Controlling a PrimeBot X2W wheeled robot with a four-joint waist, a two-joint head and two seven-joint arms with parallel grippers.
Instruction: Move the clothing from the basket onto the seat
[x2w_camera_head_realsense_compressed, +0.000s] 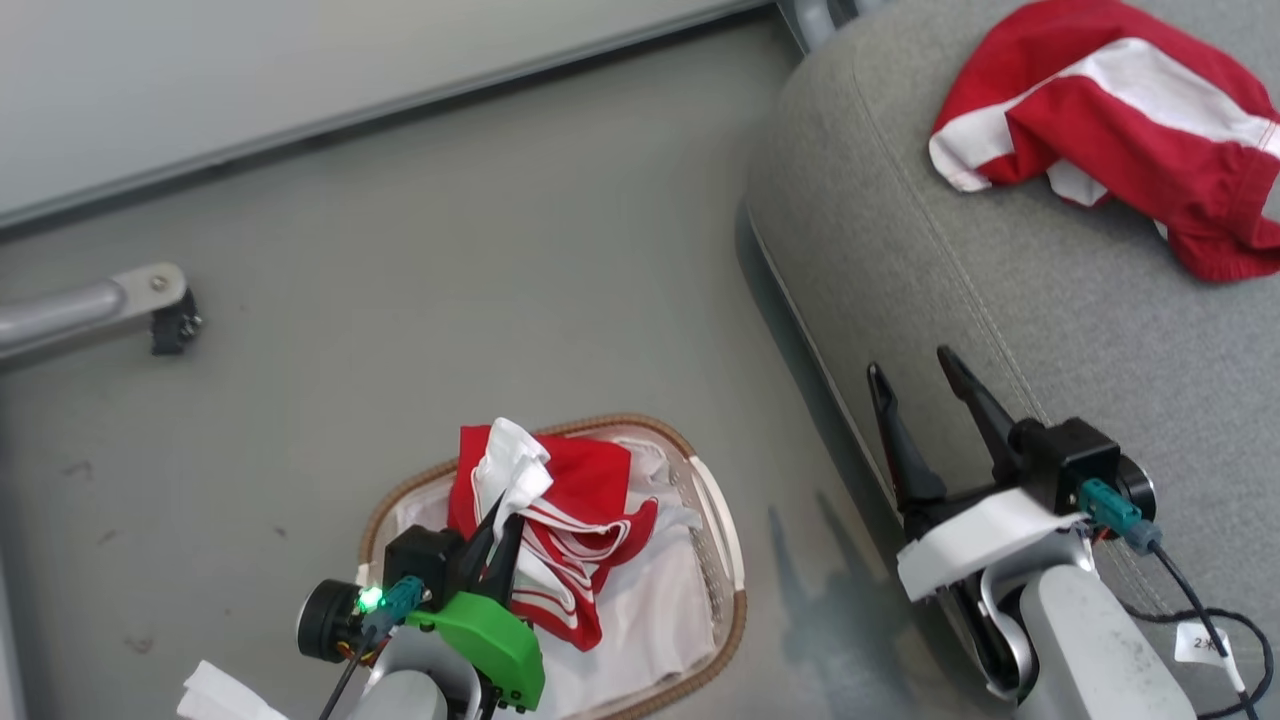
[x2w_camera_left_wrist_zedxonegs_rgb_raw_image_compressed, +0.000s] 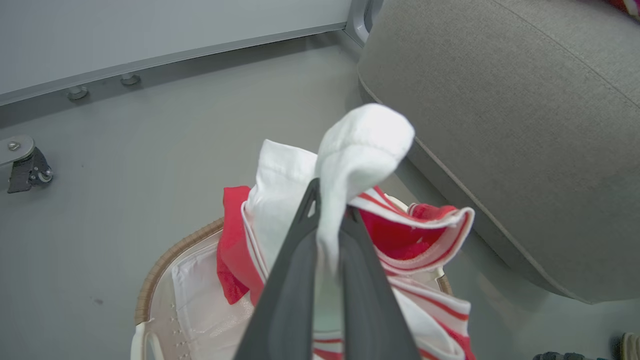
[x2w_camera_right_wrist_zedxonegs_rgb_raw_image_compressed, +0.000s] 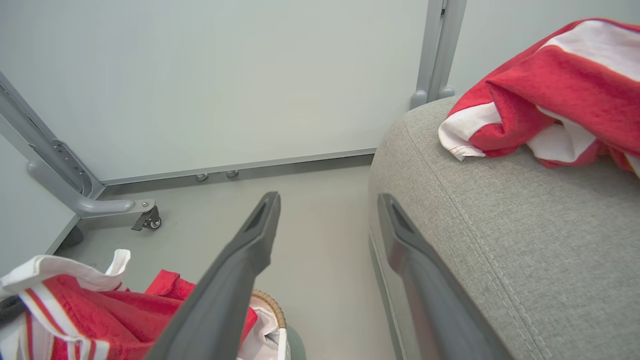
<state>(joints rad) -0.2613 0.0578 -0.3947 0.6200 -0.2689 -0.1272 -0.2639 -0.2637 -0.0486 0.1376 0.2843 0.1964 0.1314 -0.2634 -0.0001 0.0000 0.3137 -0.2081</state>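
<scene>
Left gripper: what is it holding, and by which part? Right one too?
The left gripper is shut on a white fold of the red-and-white garment over the basket. The right gripper is open, holding nothing.

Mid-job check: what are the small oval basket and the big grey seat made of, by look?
Small oval white basket: wall looks like smooth moulded plastic, with punched holes; brown rim looks braided, perhaps rattan. Large grey seat: matte woven upholstery, weave and stitched seams visible.

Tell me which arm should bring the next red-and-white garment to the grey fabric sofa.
Left. The left gripper is shut on the red-and-white garment above the brown-rimmed white basket; the open right gripper holds nothing.
</scene>
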